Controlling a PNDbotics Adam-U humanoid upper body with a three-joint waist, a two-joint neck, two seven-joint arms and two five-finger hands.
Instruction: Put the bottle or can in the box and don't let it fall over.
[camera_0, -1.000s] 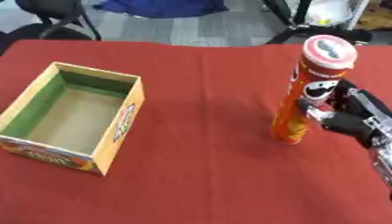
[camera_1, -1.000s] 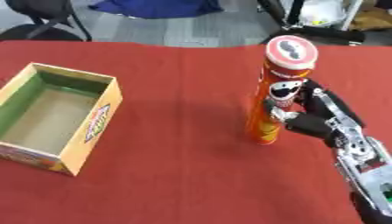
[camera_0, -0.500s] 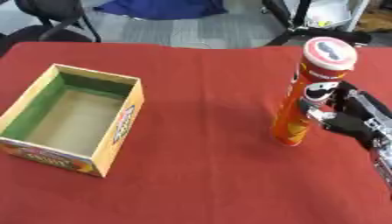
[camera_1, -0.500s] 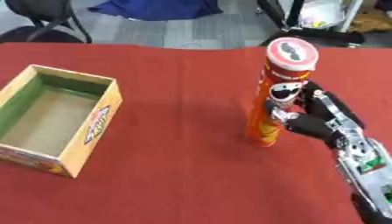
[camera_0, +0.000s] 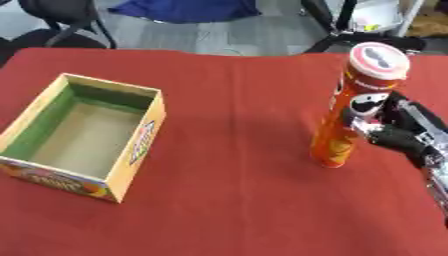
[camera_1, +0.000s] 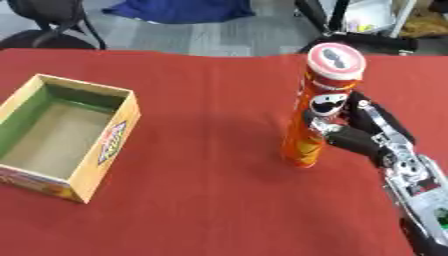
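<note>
A tall orange chip can (camera_0: 354, 110) with a red-rimmed lid stands upright on the red tablecloth, right of centre. My right hand (camera_1: 363, 135) comes in from the lower right and has its fingers and thumb curled round the can's middle. An open cardboard box (camera_0: 80, 134) with a green inner wall and a brown floor sits at the left, with nothing inside. The can's base appears to rest on the cloth. My left hand shows in neither view.
The red tablecloth (camera_0: 227, 200) covers the whole table between box and can. Beyond the far edge are a grey floor, black chair legs (camera_0: 66, 20), a blue cloth (camera_0: 188, 10) and a dark stand (camera_1: 367, 40).
</note>
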